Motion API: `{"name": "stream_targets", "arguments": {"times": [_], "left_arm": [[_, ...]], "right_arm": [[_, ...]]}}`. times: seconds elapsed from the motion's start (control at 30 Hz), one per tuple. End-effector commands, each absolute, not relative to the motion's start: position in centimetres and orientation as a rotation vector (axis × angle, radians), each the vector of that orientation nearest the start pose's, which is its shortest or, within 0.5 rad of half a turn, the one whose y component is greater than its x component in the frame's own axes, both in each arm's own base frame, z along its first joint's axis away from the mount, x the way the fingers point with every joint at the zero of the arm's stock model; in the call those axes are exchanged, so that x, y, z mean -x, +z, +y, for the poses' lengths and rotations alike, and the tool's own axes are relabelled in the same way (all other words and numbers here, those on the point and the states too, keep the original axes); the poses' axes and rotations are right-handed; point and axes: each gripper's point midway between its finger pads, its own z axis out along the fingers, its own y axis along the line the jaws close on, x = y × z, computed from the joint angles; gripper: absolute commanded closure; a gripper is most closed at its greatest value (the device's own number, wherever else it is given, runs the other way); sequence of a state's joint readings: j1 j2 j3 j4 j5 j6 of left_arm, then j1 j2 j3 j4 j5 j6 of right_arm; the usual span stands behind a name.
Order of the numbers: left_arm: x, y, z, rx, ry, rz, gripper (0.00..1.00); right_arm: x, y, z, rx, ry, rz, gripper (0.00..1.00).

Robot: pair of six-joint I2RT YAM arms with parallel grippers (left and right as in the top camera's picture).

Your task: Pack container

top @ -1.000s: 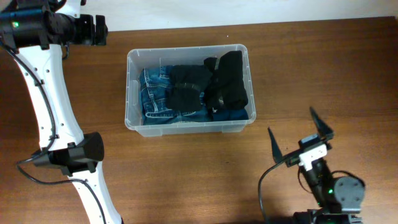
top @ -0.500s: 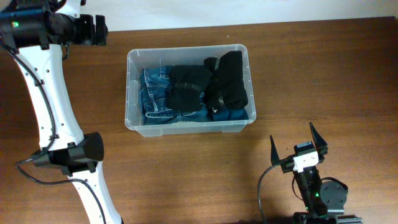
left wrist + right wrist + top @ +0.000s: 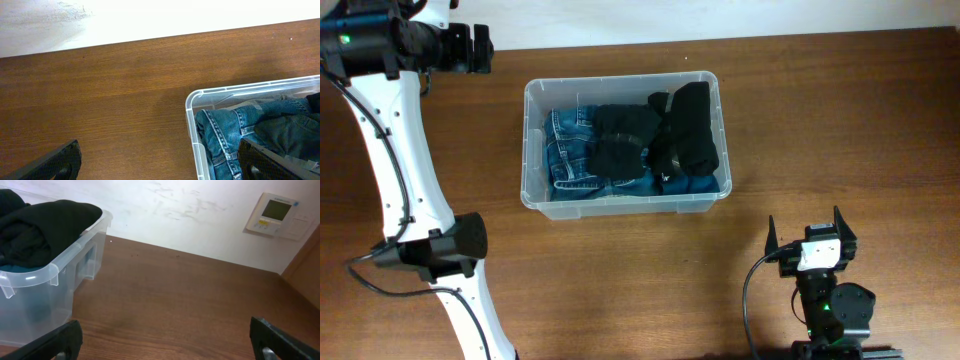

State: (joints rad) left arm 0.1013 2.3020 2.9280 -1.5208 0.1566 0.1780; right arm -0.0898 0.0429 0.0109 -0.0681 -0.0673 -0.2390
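The tub sits in the middle of the table, its long side running left to right. Inside it, jeans fill the left part. Black clothes are heaped over the middle and right, up to the rim. The left gripper hangs off the tub's far left corner, apart from it, fingers spread wide and empty. The right gripper is well off the tub's near right corner, also spread wide and holding nothing.

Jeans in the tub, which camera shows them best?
Overhead: the jeans lie spread in the container, partly under black clothes. Left wrist shows much of the denim up close; right wrist shows mostly black fabric above the rim.
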Motion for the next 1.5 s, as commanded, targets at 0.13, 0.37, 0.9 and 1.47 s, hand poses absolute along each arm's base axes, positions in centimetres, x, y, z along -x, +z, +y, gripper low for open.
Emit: {"name": "stream_targets", "arguments": {"times": [0.13, 0.37, 0.9, 1.47], "left_arm": [[-51.2, 31.4, 2.8, -0.149, -0.069, 2.443, 0.01], [-51.2, 31.4, 2.8, -0.149, -0.069, 2.443, 0.01], [-46.2, 39.2, 1.7, -0.171, 0.004, 2.143, 0.01], [-30.6, 25.8, -0.3, -0.211, 0.057, 1.705, 0.01]], "right_arm": [[-24.7, 15.0, -1.3, 0.155, -0.196, 1.669, 0.02], [-24.7, 15.0, -1.3, 0.155, -0.196, 1.669, 0.02], [-24.7, 15.0, -1.3, 0.155, -0.196, 1.669, 0.02], [-24.7, 15.0, -1.3, 0.155, -0.196, 1.669, 0.02]]}}
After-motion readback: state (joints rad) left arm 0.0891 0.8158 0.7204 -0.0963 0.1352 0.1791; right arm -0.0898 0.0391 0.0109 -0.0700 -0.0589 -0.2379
